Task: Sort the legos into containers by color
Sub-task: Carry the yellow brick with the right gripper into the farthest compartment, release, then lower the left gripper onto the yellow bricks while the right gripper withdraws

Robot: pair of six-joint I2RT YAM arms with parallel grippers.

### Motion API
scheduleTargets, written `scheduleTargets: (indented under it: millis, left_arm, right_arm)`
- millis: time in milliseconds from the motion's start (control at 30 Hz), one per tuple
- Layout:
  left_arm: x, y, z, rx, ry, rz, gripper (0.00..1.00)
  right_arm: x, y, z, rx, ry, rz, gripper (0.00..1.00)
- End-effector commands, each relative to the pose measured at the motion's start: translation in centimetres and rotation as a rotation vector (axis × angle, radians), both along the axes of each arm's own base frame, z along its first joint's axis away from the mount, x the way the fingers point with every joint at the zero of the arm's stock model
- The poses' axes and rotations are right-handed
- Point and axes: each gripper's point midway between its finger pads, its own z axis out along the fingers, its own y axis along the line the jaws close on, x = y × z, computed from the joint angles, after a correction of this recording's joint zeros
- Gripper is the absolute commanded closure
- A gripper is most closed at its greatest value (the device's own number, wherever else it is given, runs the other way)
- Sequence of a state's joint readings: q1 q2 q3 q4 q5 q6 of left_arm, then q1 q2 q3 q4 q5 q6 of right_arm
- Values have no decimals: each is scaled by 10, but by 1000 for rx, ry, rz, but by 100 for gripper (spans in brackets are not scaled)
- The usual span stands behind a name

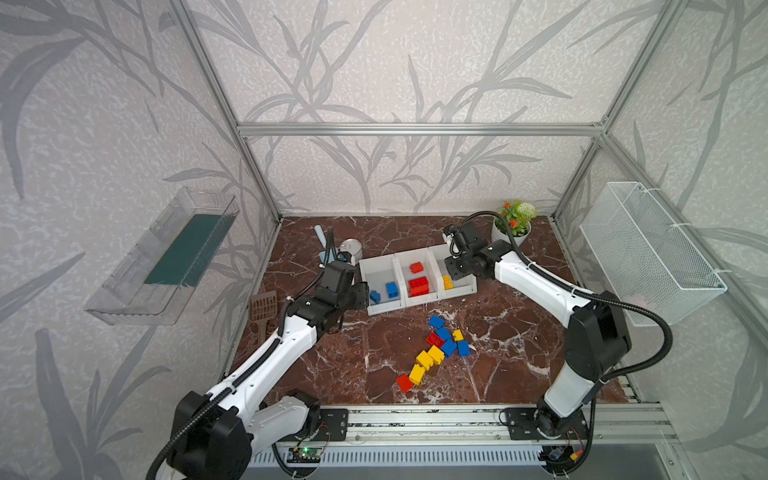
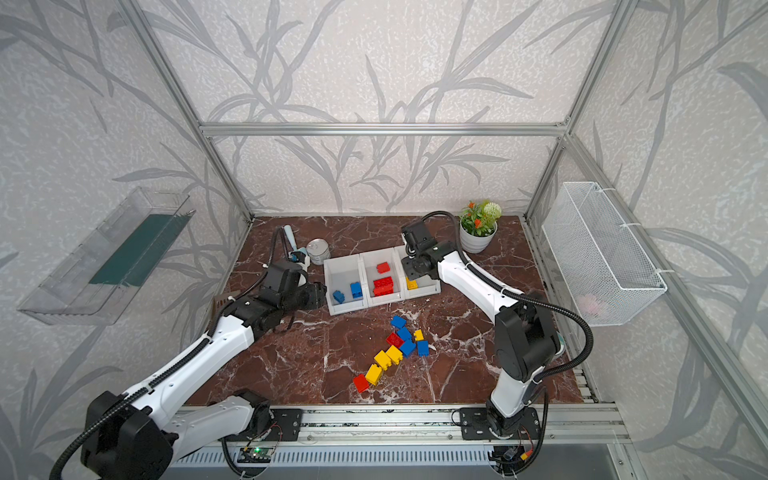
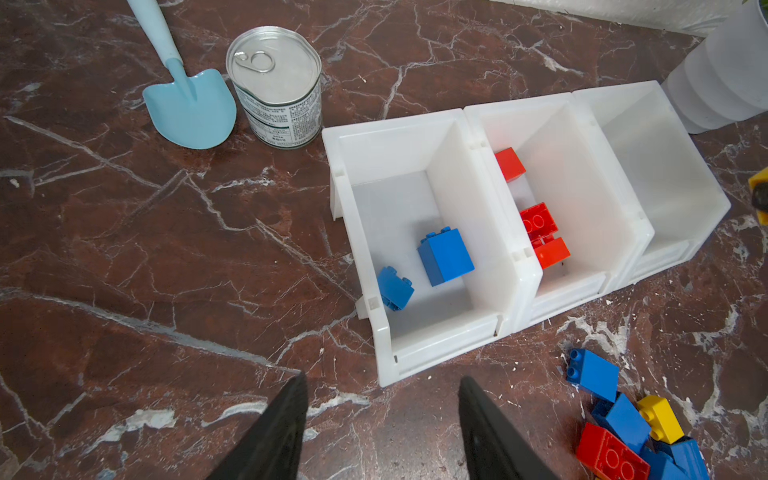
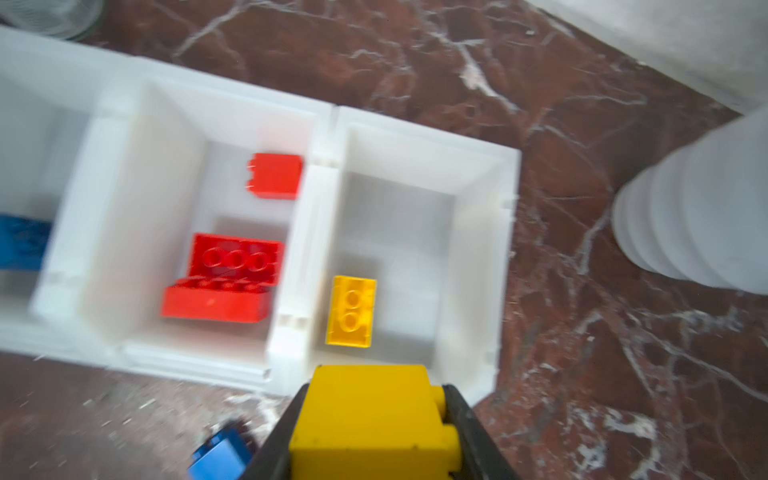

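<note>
Three joined white containers stand in a row: the left one (image 1: 376, 262) holds two blue legos (image 3: 446, 255), the middle one (image 1: 409, 254) holds red legos (image 4: 232, 274), and the right one (image 4: 505, 216) holds one yellow lego (image 4: 351, 309). Several loose legos (image 1: 440, 345) in all three colours lie in a pile in front of the containers. My right gripper (image 4: 374, 399) is shut on a yellow lego (image 4: 370, 415), just above the right container's low front. My left gripper (image 3: 382, 380) is open and empty, well above the table by the left container's front corner.
A tin can (image 1: 351, 249) and a light blue trowel (image 1: 322, 239) sit behind the left container. A brown slotted scoop (image 1: 262, 309) lies at the left edge. A potted plant (image 1: 513, 226) stands at the back right. A wire basket (image 1: 648, 249) and a clear tray (image 1: 162, 257) hang on the side walls.
</note>
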State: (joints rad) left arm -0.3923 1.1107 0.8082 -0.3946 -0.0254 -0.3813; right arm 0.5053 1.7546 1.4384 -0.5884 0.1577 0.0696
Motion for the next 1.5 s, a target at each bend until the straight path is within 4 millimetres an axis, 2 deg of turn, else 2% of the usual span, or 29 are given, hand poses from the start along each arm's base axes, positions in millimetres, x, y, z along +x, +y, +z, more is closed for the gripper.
scheduleTargets:
  millis: [0, 133, 267, 400, 533, 667, 1233, 1333, 1467]
  left_arm:
    - [-5, 1, 1, -35, 2, 15, 39]
    - [-7, -1, 0, -52, 7, 13, 39]
    - [-9, -2, 0, -65, 10, 10, 39]
    - [-11, -2, 1, -71, 11, 12, 39]
    - [-12, -2, 1, -75, 10, 13, 39]
    - [-12, -3, 0, -79, 14, 10, 40]
    - [-12, -7, -3, -83, 25, -15, 39]
    - [-17, -22, -2, -78, 21, -145, 40]
    - [-24, -32, -1, -67, 19, -225, 40]
  right_arm:
    - [24, -7, -6, 0, -12, -39, 61]
    - [38, -10, -22, 24, 38, -66, 61]
    - [44, -6, -30, 39, 58, -77, 61]
    - [46, -5, -33, 50, 68, -95, 54]
    - [45, -5, -31, 58, 71, -100, 44]
    - [43, -5, -28, 61, 72, -99, 40]
    - [31, -4, -19, 101, 86, -99, 39]
    - [19, -5, -15, 135, 108, -123, 39]
    - [3, -5, -1, 215, 85, -136, 39]
